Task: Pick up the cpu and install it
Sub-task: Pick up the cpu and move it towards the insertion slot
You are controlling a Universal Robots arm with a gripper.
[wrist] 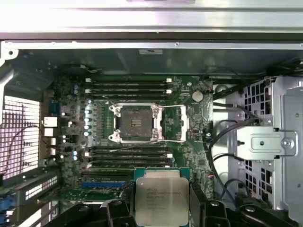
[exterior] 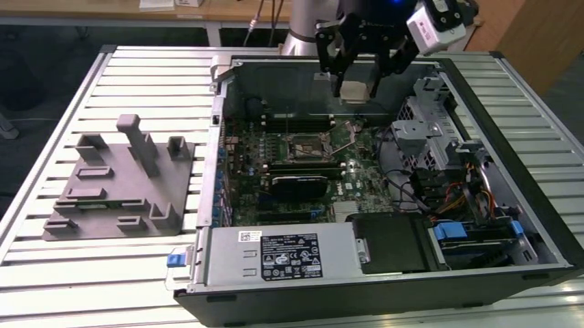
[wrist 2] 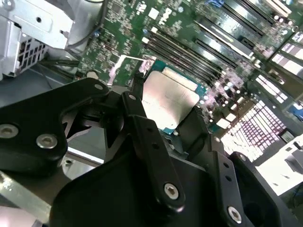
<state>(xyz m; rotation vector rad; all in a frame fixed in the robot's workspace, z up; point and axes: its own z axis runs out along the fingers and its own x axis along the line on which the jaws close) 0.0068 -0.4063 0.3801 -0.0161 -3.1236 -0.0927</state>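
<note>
We see the gripper in the upper middle of the exterior view, over the far end of the open computer case. It is clamped on the cpu, which sits flat between its jaws, clear of the motherboard and apart from the empty socket near the frame's centre. In the first wrist view the black fingers bear on two opposite edges of the chip, with its silvery lid facing the camera. We judge the part to be light, thin and stiff. Its smooth metal top is likely slippery and its underside delicate, so the side edges are the sensible place to hold it, with modest force. The chip's underside is hidden from us, and the gripper's linkages cover where the pads meet its edges. We cannot make out any corner mark for orientation. The socket's retaining frame appears swung open, though we cannot be sure. The grey fixture sits on the slatted table at the left.
</note>
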